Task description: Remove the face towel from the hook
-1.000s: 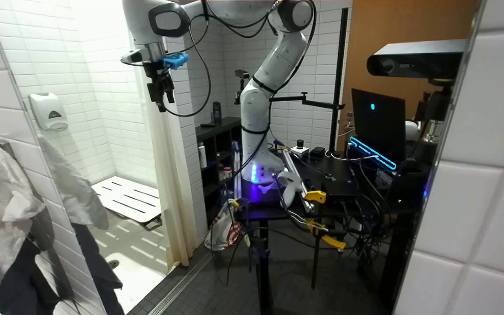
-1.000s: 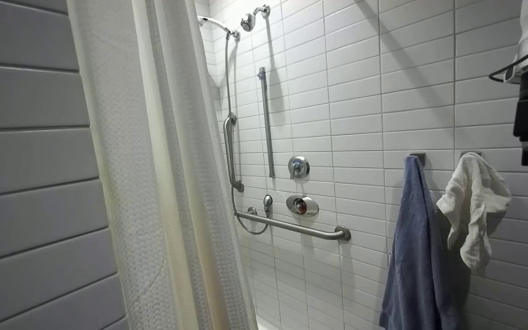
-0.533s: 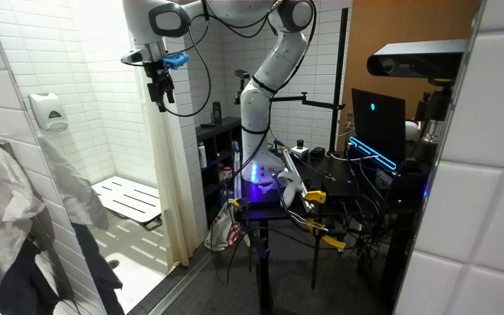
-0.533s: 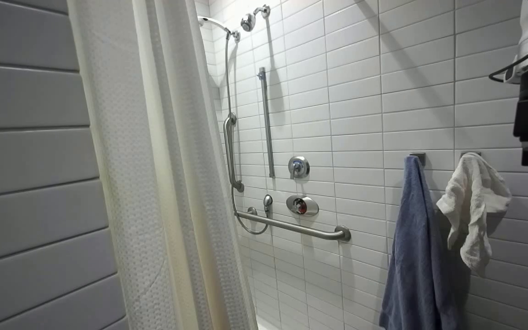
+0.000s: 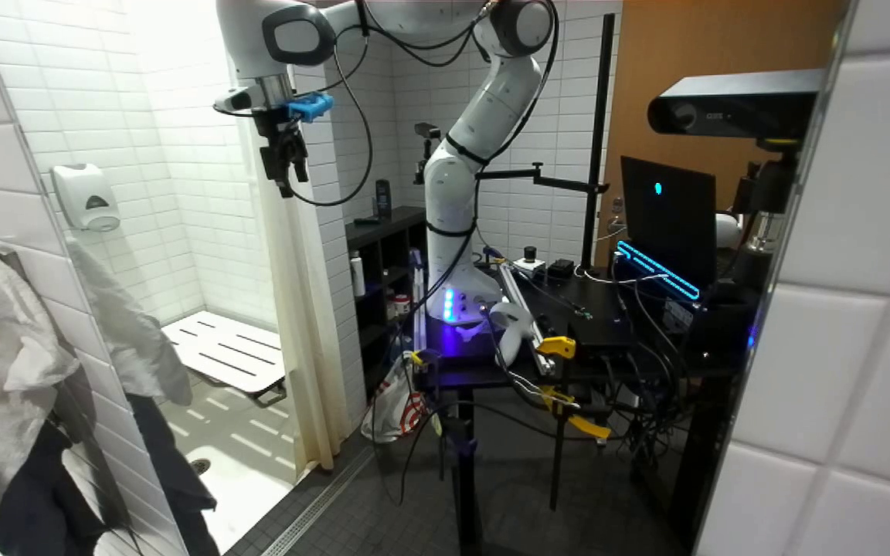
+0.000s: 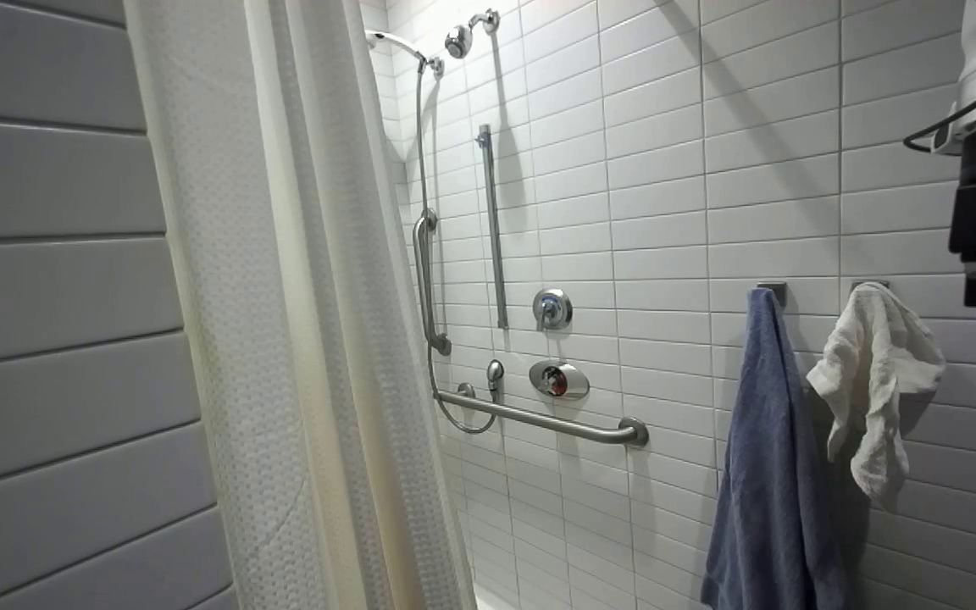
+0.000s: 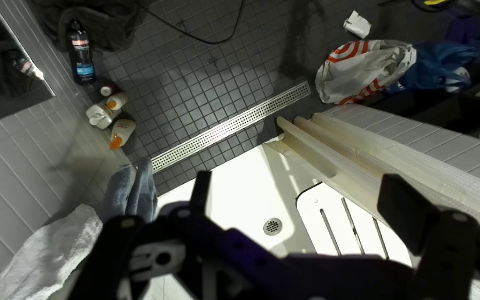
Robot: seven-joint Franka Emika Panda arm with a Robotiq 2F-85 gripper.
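Two small square grey metal hooks [image 6: 779, 293] on a white tiled wall [image 6: 759, 186], in an exterior view. On the right-hand one: one crumpled white terry face towel [image 6: 873, 381], folds hanging down. On the left-hand one: one long blue cloth towel [image 6: 763, 474], just beside it.

One black two-fingered gripper [image 7: 296, 177], released: in the wrist view its two fingers [image 7: 200, 193] stand well apart, white shower floor [image 7: 240, 191] showing between them. In an exterior view it points down, to the right of the face towel and apart from it. One white jointed robot arm [image 5: 453, 193] carries it; one bright blue block [image 5: 310, 106] at the wrist.

On the dark grey tiled floor [image 7: 173, 79]: one tall black bottle [image 7: 82, 62] with a blue label, one small dark bottle [image 7: 106, 91] with a white cap, three white bottles [image 7: 122, 127], two of them orange-capped. One white plastic bag [image 7: 361, 68], red markings.

Drains, two: one long perforated metal strip [image 7: 227, 127], one round metal grate [image 7: 272, 226].

One cream fabric shower curtain [image 6: 302, 296] in both exterior views. One white slatted seat [image 5: 229, 351]. Two chrome shower heads [image 6: 458, 41]. One horizontal steel grab bar [image 6: 539, 418].
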